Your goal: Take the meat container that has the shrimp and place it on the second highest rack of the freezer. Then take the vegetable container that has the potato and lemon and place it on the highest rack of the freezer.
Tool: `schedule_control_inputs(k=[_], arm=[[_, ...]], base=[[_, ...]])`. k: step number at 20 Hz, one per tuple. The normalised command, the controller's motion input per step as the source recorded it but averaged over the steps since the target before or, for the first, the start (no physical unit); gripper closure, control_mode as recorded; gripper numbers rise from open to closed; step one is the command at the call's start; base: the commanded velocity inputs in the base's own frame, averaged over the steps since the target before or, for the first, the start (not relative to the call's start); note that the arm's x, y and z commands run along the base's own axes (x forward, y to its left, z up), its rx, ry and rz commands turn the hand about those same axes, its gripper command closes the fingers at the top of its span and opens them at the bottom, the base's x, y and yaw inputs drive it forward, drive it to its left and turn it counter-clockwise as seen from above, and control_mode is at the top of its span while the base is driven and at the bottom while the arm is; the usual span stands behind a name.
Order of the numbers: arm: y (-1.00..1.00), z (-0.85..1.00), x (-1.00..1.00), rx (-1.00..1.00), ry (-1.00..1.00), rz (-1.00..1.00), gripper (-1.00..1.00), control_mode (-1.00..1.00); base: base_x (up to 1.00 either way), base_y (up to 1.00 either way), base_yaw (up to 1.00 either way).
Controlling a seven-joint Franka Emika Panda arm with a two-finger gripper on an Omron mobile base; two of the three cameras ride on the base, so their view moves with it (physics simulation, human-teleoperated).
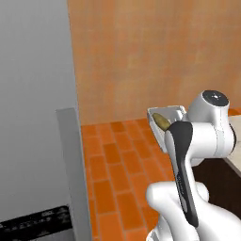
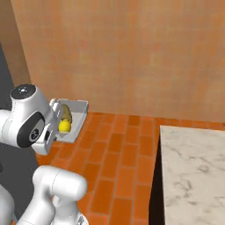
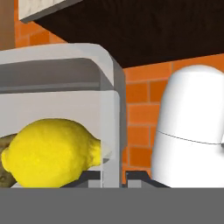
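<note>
The clear vegetable container (image 2: pixel 78 115) hangs tilted in the air over the brick floor, held at its near wall. Inside it lie the yellow lemon (image 2: pixel 64 126) and the brown potato (image 2: pixel 66 112). From the left base view the container (image 1: pixel 165 111) and potato (image 1: pixel 160 121) peek out behind my white wrist. In the hand view the lemon (image 3: pixel 52 153) sits close, the potato (image 3: pixel 4 171) shows at its left, and the container's wall (image 3: pixel 110 113) runs down between the fingertips of my gripper (image 3: pixel 113 180), which is shut on it. The freezer (image 1: pixel 37 94) stands at the left. Its racks, the meat container and the shrimp are out of view.
The freezer's long grey handle (image 1: pixel 73 164) and black dispenser panel (image 1: pixel 35 225) are at the left. A marble counter (image 2: pixel 193 167) over a dark cabinet stands at the right. Orange brick floor (image 2: pixel 118 158) lies between, and a tan wall (image 2: pixel 132 52) stands behind.
</note>
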Motion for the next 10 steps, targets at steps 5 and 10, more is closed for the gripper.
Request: schedule_control_inputs(k=[5,10], arm=[[0.00,0.00,0.00,0.00,0.00,0.00,1.00,1.00],[0.00,0.00,0.00,0.00,0.00,0.00,1.00,1.00]], base=[[0.88,-0.39,0.15],[0.55,-0.03,0.52]])
